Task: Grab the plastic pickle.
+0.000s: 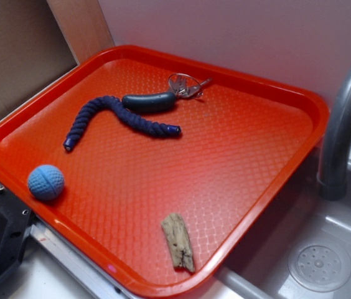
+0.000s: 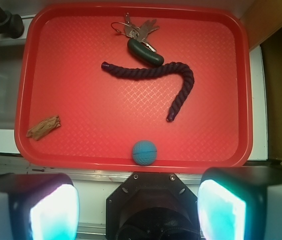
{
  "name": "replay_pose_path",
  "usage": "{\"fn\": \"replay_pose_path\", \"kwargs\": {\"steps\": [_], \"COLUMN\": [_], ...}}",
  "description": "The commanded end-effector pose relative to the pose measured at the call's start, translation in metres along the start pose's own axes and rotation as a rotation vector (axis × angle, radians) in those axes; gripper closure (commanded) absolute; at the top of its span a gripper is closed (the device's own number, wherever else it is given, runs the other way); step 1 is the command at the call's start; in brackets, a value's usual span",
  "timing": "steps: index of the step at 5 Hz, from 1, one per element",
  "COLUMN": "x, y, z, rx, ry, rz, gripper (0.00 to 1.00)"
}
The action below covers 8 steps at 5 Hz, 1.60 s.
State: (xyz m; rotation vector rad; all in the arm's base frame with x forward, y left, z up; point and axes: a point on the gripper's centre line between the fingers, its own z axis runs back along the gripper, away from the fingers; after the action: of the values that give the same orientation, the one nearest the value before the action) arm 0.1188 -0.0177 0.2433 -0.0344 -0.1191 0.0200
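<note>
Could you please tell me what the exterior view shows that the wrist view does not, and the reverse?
Only the exterior view shows the sink drain.

Only the wrist view shows the open hand, held short of the tray's near edge.

Both show the red tray holding the plastic pickle beside a bunch of keys, the navy rope, the blue ball and a wood chip, plus the faucet.

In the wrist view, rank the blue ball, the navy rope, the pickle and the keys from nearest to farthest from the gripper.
Measured from the gripper, at the bottom edge:
1. Blue textured ball, near rim of the orange tray, centre.
2. Twisted navy rope, mid-tray.
3. Dark teal-green plastic pickle, just beyond the rope.
4. Metal keys on a ring, far rim.
</note>
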Motion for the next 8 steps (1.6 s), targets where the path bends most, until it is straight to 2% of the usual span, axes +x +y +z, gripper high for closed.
{"fn": "replay_pose_path", "kwargs": {"steps": [1, 2, 3, 4, 6, 7, 8], "x": [0.0, 0.044, 0.087, 0.108, 0.126, 0.133, 0.135], "y": [0.0, 0.014, 0.012, 0.013, 0.012, 0.015, 0.025], "z": [0.0, -0.055, -0.092, -0.132, -0.184, -0.197, -0.2], "rx": [0.0, 0.132, 0.101, 0.061, -0.071, -0.117, -0.182], "ry": [0.0, 0.072, 0.05, 0.007, -0.025, -0.045, -0.052], "rz": [0.0, -0.059, -0.281, -0.337, -0.252, -0.209, -0.323], "gripper": [0.0, 0.0, 0.0, 0.0, 0.0, 0.0, 0.0]}}
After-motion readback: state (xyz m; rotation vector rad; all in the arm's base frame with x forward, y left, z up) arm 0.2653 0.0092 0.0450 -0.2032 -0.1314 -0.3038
